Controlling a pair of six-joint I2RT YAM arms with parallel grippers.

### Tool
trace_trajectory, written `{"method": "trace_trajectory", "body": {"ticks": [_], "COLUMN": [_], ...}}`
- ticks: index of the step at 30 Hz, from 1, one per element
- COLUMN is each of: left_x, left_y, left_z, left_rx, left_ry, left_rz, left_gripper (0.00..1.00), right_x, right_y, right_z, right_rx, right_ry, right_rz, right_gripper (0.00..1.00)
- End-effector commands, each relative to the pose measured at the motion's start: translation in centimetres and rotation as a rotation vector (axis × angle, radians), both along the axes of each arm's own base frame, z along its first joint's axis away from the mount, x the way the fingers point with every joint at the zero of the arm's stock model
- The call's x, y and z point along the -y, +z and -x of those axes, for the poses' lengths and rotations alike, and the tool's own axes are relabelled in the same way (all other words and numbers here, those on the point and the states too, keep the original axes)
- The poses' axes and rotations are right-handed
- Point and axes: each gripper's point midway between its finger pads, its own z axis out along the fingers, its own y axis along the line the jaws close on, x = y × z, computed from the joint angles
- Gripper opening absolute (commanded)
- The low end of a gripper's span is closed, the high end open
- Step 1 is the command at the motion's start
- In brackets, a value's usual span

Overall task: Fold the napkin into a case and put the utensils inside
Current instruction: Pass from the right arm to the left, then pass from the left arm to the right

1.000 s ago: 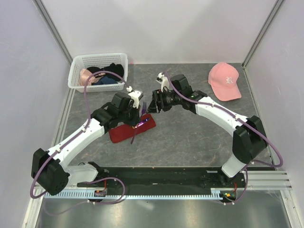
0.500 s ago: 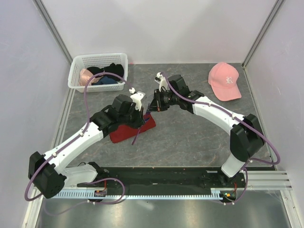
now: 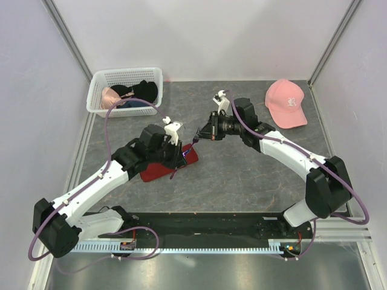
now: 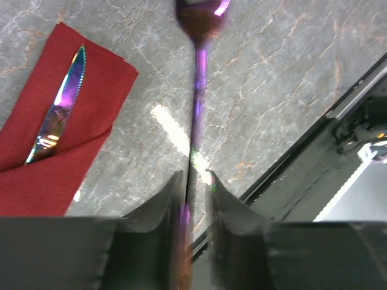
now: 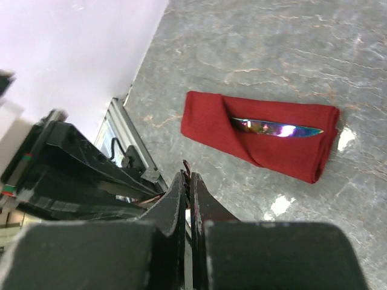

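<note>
Top external, grey table [image 3: 242, 175], napkin [image 3: 152, 172], pale walls [image 3: 211, 36]

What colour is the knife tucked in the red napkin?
The knife is iridescent, shifting purple, blue and gold; it shows best in the left wrist view.

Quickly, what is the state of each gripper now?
Left gripper: open, loosely around the purple utensil.
Right gripper: closed, apparently on that utensil's far end.
</note>
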Motion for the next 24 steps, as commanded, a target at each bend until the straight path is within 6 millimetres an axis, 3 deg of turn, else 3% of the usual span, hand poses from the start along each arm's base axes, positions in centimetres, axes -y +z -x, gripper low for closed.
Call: {"method": "trace_trajectory", "body": {"ticks": [1, 2, 3, 6, 8, 9, 13, 18, 24], "left_x": [0.4, 0.1, -0.3, -1.1, -1.5, -1.7, -1.9, -2.4, -2.6], "left_y": [1.0, 1.0, 0.9, 1.2, 1.7, 1.6, 1.8, 1.6, 1.6], "left_z": [0.2, 0.2, 0.2, 0.4, 0.5, 0.7, 1.0, 1.0, 0.8], "left_rx": [0.014, 0.021, 0.028, 0.087, 0.128, 0.13, 0.15, 0.151, 0.169], "left_ry": [-0.016, -0.016, -0.012, -0.034, -0.058, -0.066, -0.14, -0.161, -0.165], "left_rz": [0.048, 0.034, 0.015, -0.017, -0.028, -0.038, -0.082, -0.131, -0.147], "left_gripper": [0.09, 0.02, 0.02, 0.02, 0.02, 0.02, 0.02, 0.02, 0.02], "right_x": [0.0, 0.6, 0.9, 2.0, 2.3, 2.1, 1.9, 0.9, 0.2], "right_y": [3.4, 3.0, 2.7, 1.5, 1.8, 2.7, 3.2, 4.3, 3.5], "right_z": [0.5, 0.5, 0.1, 0.0, -0.2, -0.4, -0.5, -0.3, 0.1], "right_rx": [0.089, 0.092, 0.1, 0.083, 0.095, 0.123, 0.157, 0.154, 0.112], "right_ry": [0.02, 0.013, -0.007, -0.005, 0.017, 0.027, 0.091, 0.149, 0.184], "right_rz": [-0.091, -0.063, -0.038, 0.093, 0.146, 0.146, 0.175, 0.133, 0.12], "right_gripper": [0.0, 0.06, 0.26, 0.51, 0.57, 0.59, 0.61, 0.54, 0.5]}}
